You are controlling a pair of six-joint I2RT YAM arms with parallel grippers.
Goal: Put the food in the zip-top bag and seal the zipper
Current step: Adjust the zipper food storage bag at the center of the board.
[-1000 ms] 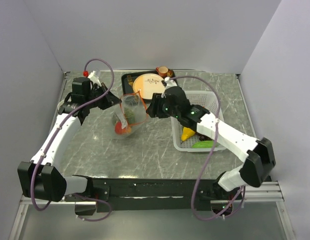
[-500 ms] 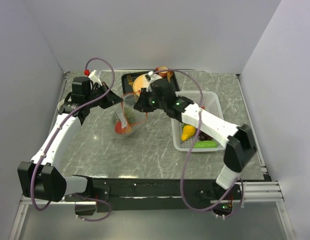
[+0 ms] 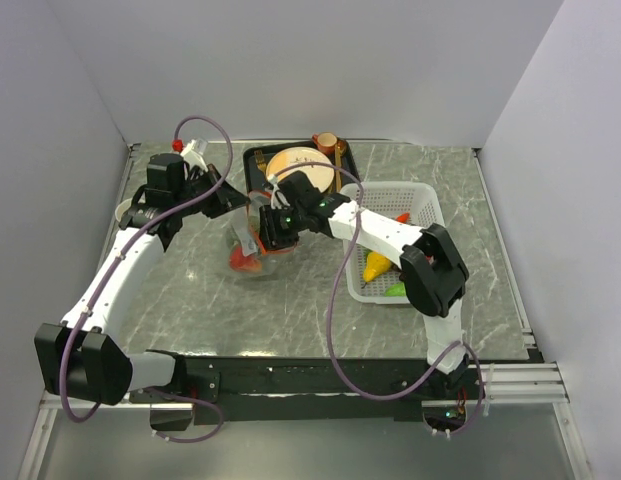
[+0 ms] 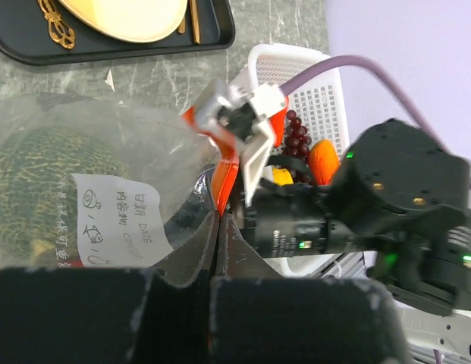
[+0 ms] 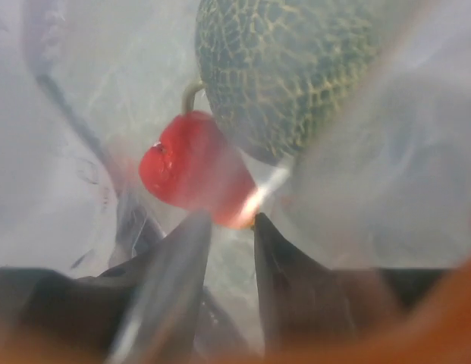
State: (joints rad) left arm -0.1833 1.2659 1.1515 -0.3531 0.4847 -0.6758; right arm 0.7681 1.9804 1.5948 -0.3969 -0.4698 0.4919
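Inside the zip-top bag [image 3: 246, 236], right fingers [image 5: 178, 258] stand parted just short of the red piece [image 5: 191, 163]; left fingers [image 4: 188, 244] clench the zipper [image 4: 224, 178].

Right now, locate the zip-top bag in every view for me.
Top external: zip-top bag centre-left, between the arms.
Left wrist: bag across the left half.
Right wrist: bag fills the picture, seen from inside.
Landmark: green melon, both wrist views.
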